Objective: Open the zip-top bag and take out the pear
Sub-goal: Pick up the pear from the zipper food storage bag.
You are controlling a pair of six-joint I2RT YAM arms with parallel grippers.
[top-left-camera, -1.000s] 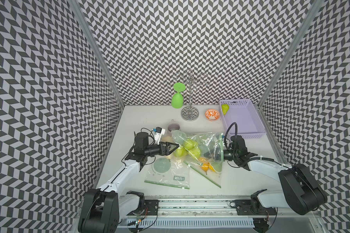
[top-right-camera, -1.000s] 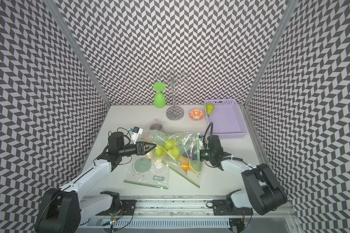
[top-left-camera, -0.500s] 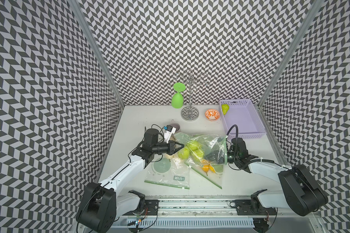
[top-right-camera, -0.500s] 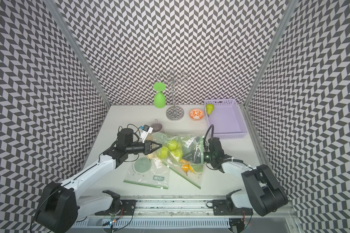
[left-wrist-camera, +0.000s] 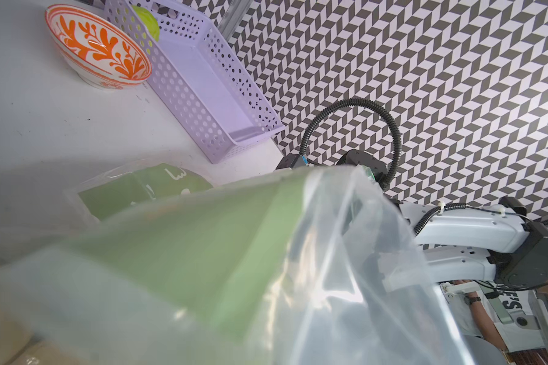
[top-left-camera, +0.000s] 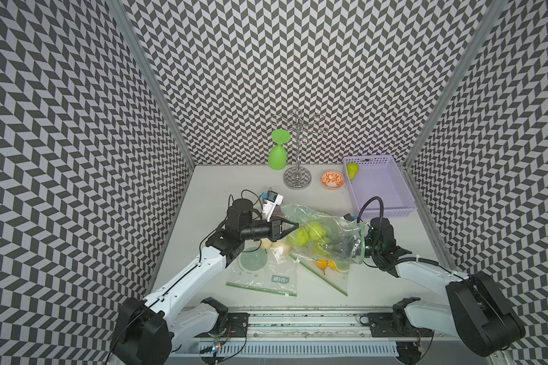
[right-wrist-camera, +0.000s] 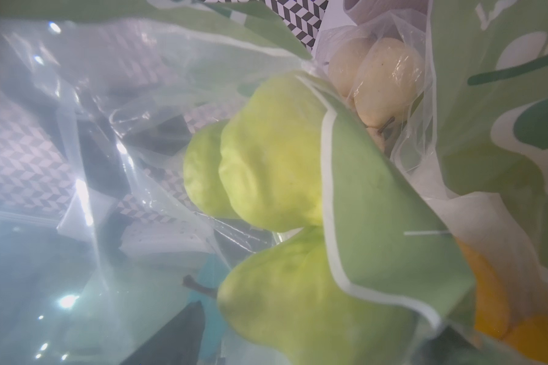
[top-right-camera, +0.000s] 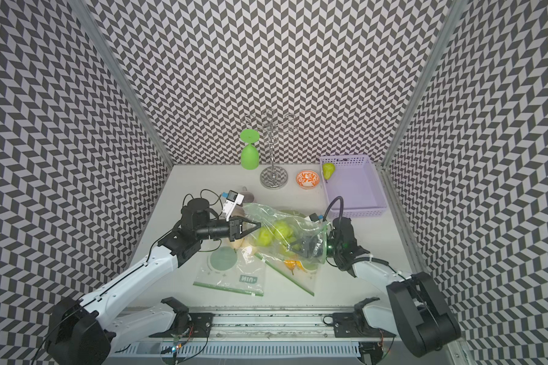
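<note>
The clear zip-top bag (top-left-camera: 326, 221) with green print is held up off the table between both arms in both top views. My left gripper (top-left-camera: 293, 226) is shut on the bag's closed left end; in the left wrist view the bag (left-wrist-camera: 203, 252) hides the jaws. My right gripper (top-left-camera: 339, 249) reaches in through the bag's mouth and stands open. Yellow-green pears (top-left-camera: 310, 232) lie inside. In the right wrist view one pear (right-wrist-camera: 298, 300) sits right at the jaws beside a dark finger (right-wrist-camera: 178, 335), with another pear (right-wrist-camera: 266, 170) behind it.
A flat zip bag (top-left-camera: 263, 271) with pale pears (top-left-camera: 272, 246) and another bag holding orange fruit (top-left-camera: 325, 265) lie underneath. At the back stand a purple basket (top-left-camera: 383, 213) holding a pear (top-left-camera: 352, 170), an orange bowl (top-left-camera: 332, 179), a metal stand (top-left-camera: 297, 180) and a green goblet (top-left-camera: 278, 155).
My left gripper moved right to the bag and shut on its left end. My right gripper opened wide inside the bag's mouth. The bag now sits higher and puffed out.
</note>
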